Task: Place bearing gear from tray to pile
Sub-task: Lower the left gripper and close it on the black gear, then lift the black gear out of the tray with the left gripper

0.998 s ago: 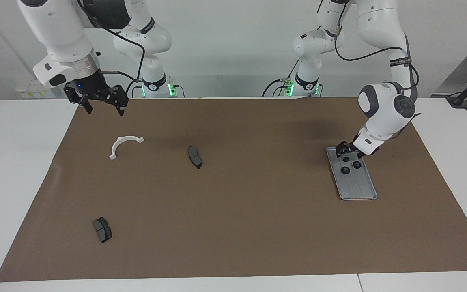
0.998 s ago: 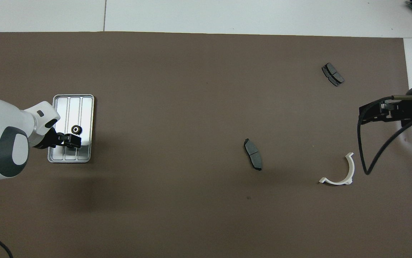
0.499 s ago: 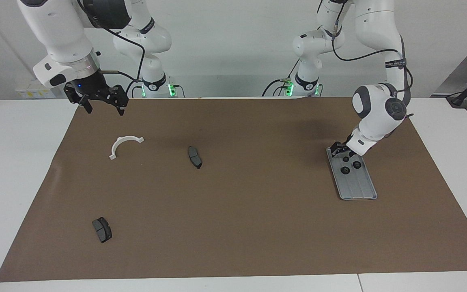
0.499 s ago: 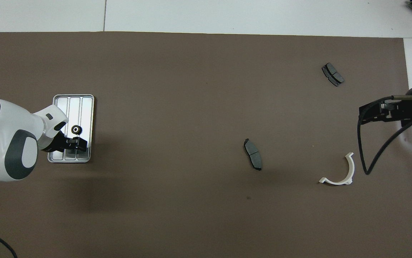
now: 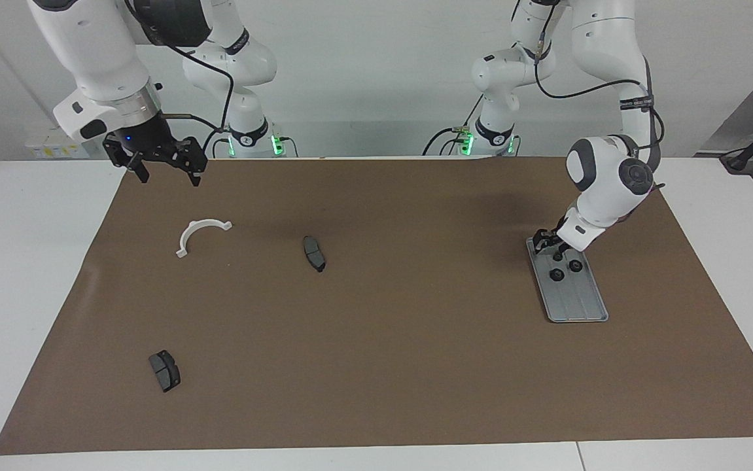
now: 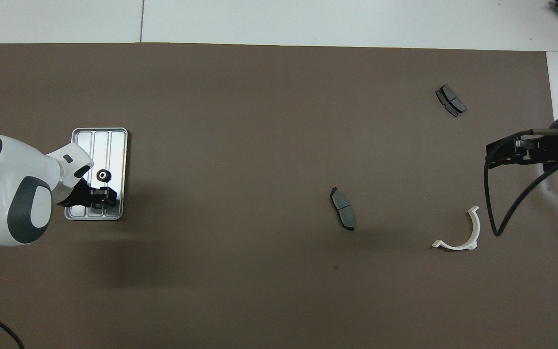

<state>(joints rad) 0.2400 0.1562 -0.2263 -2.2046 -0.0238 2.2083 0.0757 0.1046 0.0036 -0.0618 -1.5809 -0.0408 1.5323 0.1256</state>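
Observation:
The silver tray (image 5: pixel 579 301) (image 6: pixel 114 145) lies on the brown mat toward the left arm's end of the table. Three small black bearing gears (image 5: pixel 555 275) (image 5: pixel 575 265) rest in it; the overhead view shows one gear (image 6: pixel 102 175), and the wrist covers the others. My left gripper (image 5: pixel 548 244) (image 6: pixel 103 195) is low over the tray's end nearest the robots, beside the gears. Whether it holds anything is hidden. The pile's parts lie scattered: a white half-ring bracket (image 5: pixel 192 230) (image 6: pixel 476 225) and two dark brake pads (image 5: pixel 314 253) (image 6: pixel 342 208) (image 5: pixel 165 370) (image 6: pixel 450 100). My right gripper (image 5: pixel 163 171) (image 6: pixel 488 156) waits open over the mat's edge near the bracket.
The brown mat (image 5: pixel 376 340) covers most of the white table. A black cable (image 6: pixel 511 208) hangs from the right arm near the bracket.
The left arm's wrist has turned, and its gripper has shifted a little toward the tray's end nearest the robots. All three gears and the right arm have stayed put.

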